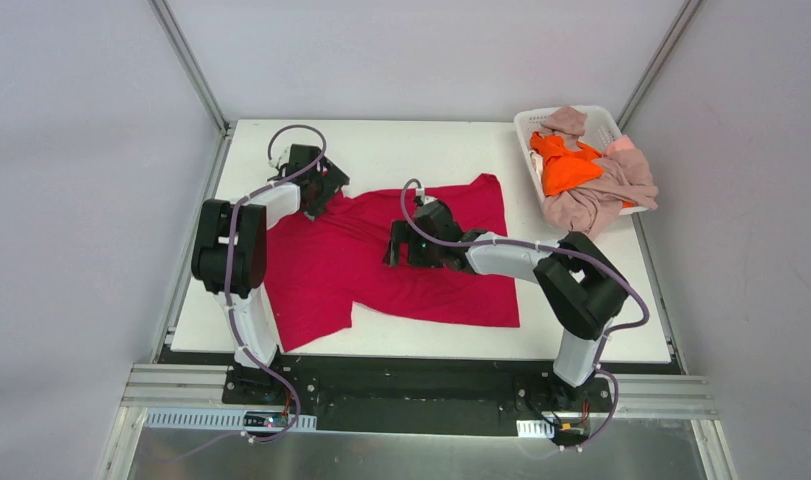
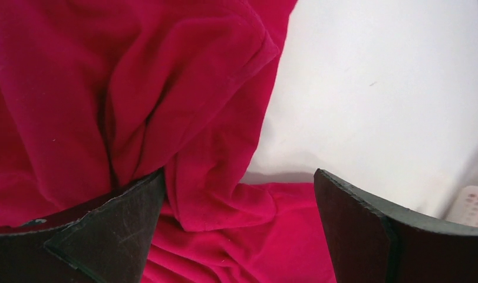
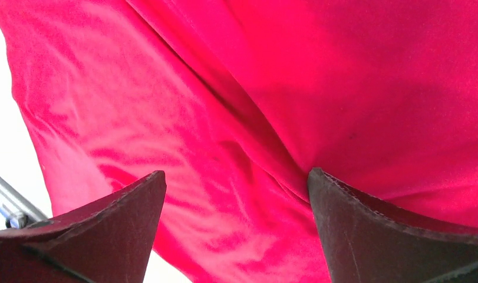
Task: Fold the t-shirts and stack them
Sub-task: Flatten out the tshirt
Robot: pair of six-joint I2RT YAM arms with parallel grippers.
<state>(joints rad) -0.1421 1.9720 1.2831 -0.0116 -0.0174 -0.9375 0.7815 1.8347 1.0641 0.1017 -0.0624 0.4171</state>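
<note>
Red shirt: the plain crimson-red cloth t-shirt (image 1: 331, 270) lies spread across the middle of the flat white table (image 1: 431, 150), rumpled rather than flat, with one corner reaching towards the near left edge and its far right corner pointing at the basket.
Left pincer: the left pincer (image 2: 239, 171) is at the far left end of the red shirt, by a hemmed sleeve edge. Its jaws are spread wide and released. A bunched fold of red cloth rises between them, close against the left dark finger (image 2: 118, 230). The other finger stands apart from that fold, with bare table beyond it. It grasps nothing.
Right pincer: the right pincer (image 3: 236, 171) is over the middle of the red shirt, jaws also spread wide and released. Smooth red cloth fills the gap between them. A long crease runs slantwise across the cloth to the tip of the right dark finger (image 3: 372, 236). Whether the fingertips press on the cloth cannot be told.
Other shirts: a bright orange t-shirt (image 1: 566, 170) and crumpled dusty pink-beige t-shirts (image 1: 591, 205) are heaped together at the far right, well apart from both pincers, the pink-beige cloth spilling over the near rim.
Basket: the white slotted plastic basket (image 1: 529, 125) holds that heap at the far right corner of the table.
</note>
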